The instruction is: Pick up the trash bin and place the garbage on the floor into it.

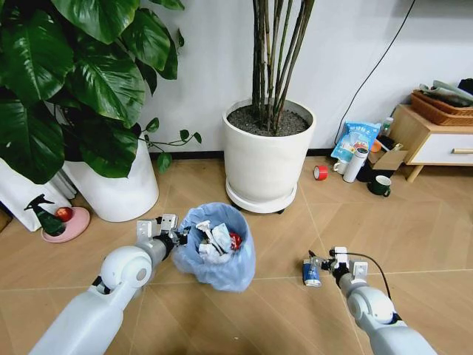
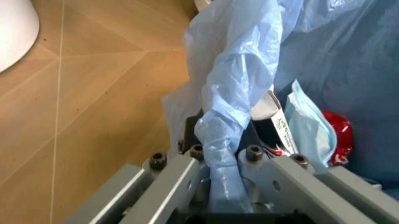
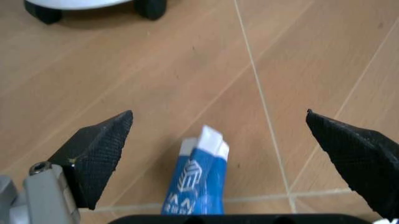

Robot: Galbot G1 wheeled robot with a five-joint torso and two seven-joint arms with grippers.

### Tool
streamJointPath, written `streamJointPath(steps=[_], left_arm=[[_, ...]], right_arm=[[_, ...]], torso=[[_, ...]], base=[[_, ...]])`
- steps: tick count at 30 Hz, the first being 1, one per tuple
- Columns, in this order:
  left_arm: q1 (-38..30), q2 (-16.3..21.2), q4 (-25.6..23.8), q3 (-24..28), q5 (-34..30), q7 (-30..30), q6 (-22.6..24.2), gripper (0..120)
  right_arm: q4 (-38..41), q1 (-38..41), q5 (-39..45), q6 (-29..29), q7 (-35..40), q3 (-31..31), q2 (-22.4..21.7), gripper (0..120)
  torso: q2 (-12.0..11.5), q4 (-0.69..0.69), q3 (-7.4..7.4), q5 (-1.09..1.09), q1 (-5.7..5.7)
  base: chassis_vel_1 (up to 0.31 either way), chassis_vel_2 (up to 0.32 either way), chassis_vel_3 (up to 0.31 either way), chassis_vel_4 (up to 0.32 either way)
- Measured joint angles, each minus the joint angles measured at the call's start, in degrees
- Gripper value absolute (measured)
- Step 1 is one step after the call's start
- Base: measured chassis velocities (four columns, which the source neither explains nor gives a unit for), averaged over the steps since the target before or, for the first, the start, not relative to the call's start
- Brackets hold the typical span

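Left gripper (image 2: 224,163) was clamped on the rim of the round blue-bagged trash bin (image 1: 216,255); right gripper (image 3: 218,154) hung spread apart over a small blue-white paper container on the wooden chevron floor (image 1: 281,310).

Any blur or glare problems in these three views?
Head view: even light, sharp, soft shadow under the trash bin. Left wrist view: left gripper and bag close up, soft. Right wrist view: blue-white paper container slightly blurred between the right gripper fingers; no glare.
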Motion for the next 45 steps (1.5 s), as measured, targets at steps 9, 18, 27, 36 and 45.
streamJointPath(steps=[9,18,27,36,45], left_arm=[[-0.27,0.4,-0.15,0.03,-0.2,0.0,0.0,0],[0.01,0.66,-0.56,-0.06,-0.26,-0.03,0.0,0],[0.47,1.13,-1.03,-0.32,-0.45,-0.14,0.0,0],[0.55,0.98,-1.07,-0.23,-0.44,-0.17,-0.01,0],[0.75,1.08,-1.27,-0.27,-0.39,-0.22,-0.02,0]], right_arm=[[-4.53,2.08,0.87,-0.36,-0.8,-0.75,1.71,100],[-11.71,7.14,1.24,-0.12,-1.28,-3.48,5.45,100],[-20.39,11.66,-0.42,-1.19,0.53,-5.42,8.17,96],[-21.31,11.66,-0.69,-0.89,1.25,-5.3,8.82,61],[-20.09,11.04,-0.88,-0.56,1.63,-5.02,8.97,29]], torso=[[0.0,-0.01,0.01,-0.02,0.0],[0.0,0.0,0.01,-0.02,0.0],[-0.01,-0.01,0.01,-0.03,0.0],[-0.01,-0.02,0.01,-0.04,0.0],[-0.01,-0.01,0.01,0.0,0.0]], base=[[0.0,0.0,0.0,0.0],[0.0,0.0,0.0,0.0],[0.0,0.0,0.0,0.0],[0.0,0.0,0.0,0.0],[0.0,0.0,0.0,0.0]])
